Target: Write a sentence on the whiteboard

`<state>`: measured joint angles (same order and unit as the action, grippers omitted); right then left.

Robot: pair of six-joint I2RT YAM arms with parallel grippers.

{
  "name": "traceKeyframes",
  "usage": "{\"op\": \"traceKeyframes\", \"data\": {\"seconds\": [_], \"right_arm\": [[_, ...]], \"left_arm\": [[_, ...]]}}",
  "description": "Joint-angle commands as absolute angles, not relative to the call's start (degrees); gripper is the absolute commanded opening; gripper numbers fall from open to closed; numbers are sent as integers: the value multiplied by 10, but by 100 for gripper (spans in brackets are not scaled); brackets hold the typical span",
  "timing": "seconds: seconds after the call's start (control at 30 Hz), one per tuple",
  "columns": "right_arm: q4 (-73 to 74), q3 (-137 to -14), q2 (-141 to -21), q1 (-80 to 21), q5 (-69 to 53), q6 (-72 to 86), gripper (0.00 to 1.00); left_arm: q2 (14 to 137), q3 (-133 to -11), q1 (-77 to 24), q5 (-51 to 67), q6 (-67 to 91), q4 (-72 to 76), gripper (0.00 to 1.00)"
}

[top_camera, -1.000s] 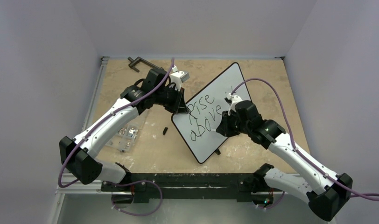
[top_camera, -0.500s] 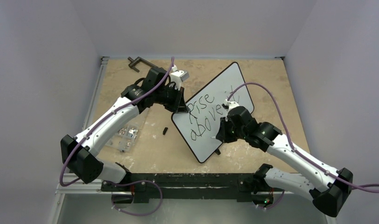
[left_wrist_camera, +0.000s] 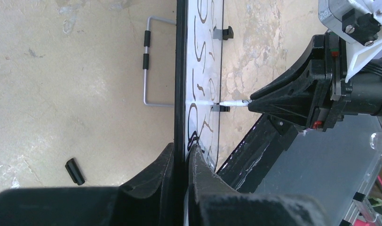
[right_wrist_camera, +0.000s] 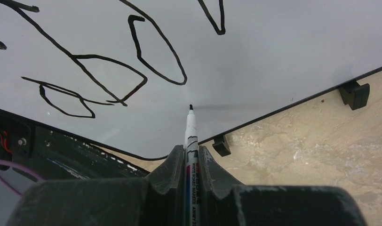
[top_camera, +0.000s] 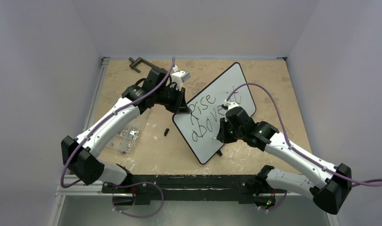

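**Right gripper.** The right gripper is closed on a marker. The marker lies in the slot between the jaws with its tip pointing straight ahead. The tip meets, or sits just short of, the whiteboard; the wrist view does not settle which.

- **Risk 1: excess forward push.** The marker is clamped by its barrel only. A hard press can slide it back through the jaws or tilt it, and the stroke then skips or smears.

**Ahead of the tip.** The sentence lies ahead and to the left, in large uneven black strokes. Blank surface extends ahead and to the right.

- **Risk 2: drift to the left.** A stroke that wanders left crosses finished letters.

**Below the tip.** The black rim runs just below the tip. Small black feet project past it over the table.

- **Risk 3: overrun.** A downstroke carried past the rim drops the tip off the writing face.

**Left gripper.** At the far corner of the whiteboard, opposite the right gripper, the left gripper is shut on the rim. One jaw sits on each face, and the whiteboard is held tilted.

- **Risk 4: leverage.** This is a single narrow grasp at one edge. Marker pressure applied well away from it acts as a lever, so the whiteboard can pivot or slip in the jaws and distort the letters.

**Beyond the left gripper.** A loose black cap lies on the table, apart from the whiteboard. It matters only if the whiteboard slips that way.
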<state>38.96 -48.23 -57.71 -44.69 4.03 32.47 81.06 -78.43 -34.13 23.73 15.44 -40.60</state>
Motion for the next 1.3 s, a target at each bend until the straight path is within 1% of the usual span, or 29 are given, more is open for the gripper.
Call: {"op": "traceKeyframes", "data": {"seconds": [0.0,0.43,0.63,0.9,1.27], "right_arm": [[348,-487,-586,-458,49,332,0],[349,-472,-606,-482,36,334,0],[376,-465,-624,-485,83,348,0],[390,-491,-630,-485,139,363,0],[382,-538,-626,-485,160,358,0]], "left_arm": [[819,-794,-329,140,112,-424,0],[819,-793,-329,145,113,-423,0],[819,-793,-329,144,113,-424,0],[818,-793,-329,147,114,-423,0],[817,-793,-329,148,114,-422,0]]}}
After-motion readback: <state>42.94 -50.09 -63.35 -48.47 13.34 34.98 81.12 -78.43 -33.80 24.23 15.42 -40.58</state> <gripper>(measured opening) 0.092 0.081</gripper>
